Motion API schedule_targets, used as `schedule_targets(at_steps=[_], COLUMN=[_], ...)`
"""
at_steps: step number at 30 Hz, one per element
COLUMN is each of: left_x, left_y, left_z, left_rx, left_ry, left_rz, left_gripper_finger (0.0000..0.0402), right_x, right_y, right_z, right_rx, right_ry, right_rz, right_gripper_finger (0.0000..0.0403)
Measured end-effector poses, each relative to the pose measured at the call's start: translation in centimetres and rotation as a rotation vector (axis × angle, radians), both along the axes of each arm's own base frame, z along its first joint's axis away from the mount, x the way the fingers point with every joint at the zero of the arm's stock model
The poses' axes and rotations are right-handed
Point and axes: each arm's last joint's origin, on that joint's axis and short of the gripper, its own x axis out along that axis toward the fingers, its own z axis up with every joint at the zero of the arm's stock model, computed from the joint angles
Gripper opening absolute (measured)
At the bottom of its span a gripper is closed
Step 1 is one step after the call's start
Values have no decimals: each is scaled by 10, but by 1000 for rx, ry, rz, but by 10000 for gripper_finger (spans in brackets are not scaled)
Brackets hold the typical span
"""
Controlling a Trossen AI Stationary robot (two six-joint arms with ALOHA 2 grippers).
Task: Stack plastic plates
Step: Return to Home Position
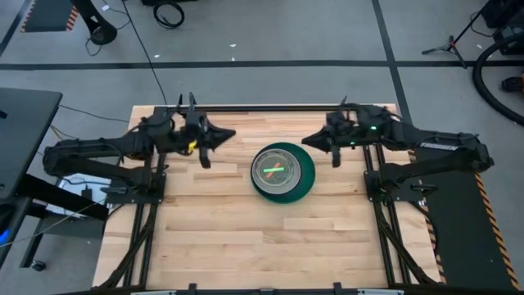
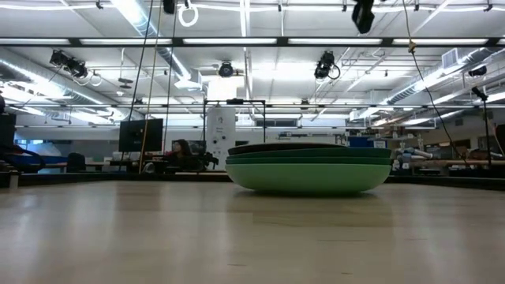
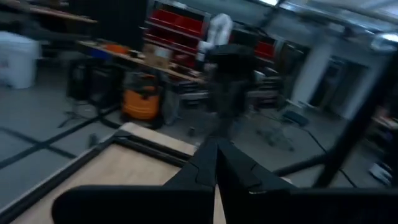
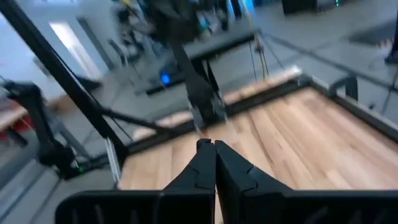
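The plastic plates stand in one stack near the table's middle, dark green outside, with smaller plates nested inside; the low view shows the stack resting on its light green bottom plate. My left gripper hovers left of the stack near the far edge, shut and empty. My right gripper hovers right of the stack, also shut and empty.
Bare wooden table lies all around the stack, with wide free room toward the near edge. A black frame edges the table. The room beyond holds shelves, benches and a person seated far off.
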Motion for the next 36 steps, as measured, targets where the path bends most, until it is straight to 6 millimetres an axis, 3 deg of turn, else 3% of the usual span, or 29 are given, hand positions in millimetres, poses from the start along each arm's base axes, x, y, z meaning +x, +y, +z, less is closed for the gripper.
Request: schedule_targets(at_steps=[7, 12, 15, 23, 28, 36], left_x=[-46, -75, -89, -98, -98, -115], left_y=[11, 11, 11, 10, 9, -3], left_z=[-23, -42, -50, -53, -53, -53], left_rx=[-33, -28, -71, 15, -137, 69], left_ry=[-29, -45, -50, 12, -37, 27], left_rz=[93, 201, 294, 316, 298, 227], left_gripper_finger=[13, 13, 13, 13, 13, 14], right_x=[-48, -77, -87, -95, -95, -120], right_y=[8, 7, 8, 9, 9, 18], right_z=[5, 1, 0, 4, 5, 4], right_rx=[-108, -315, -353, -354, -397, -421], right_ry=[-165, -155, -174, -228, -227, -279], right_rz=[-1, -163, -206, -218, -218, -66], right_gripper_finger=[19, 19, 17, 20, 21, 16])
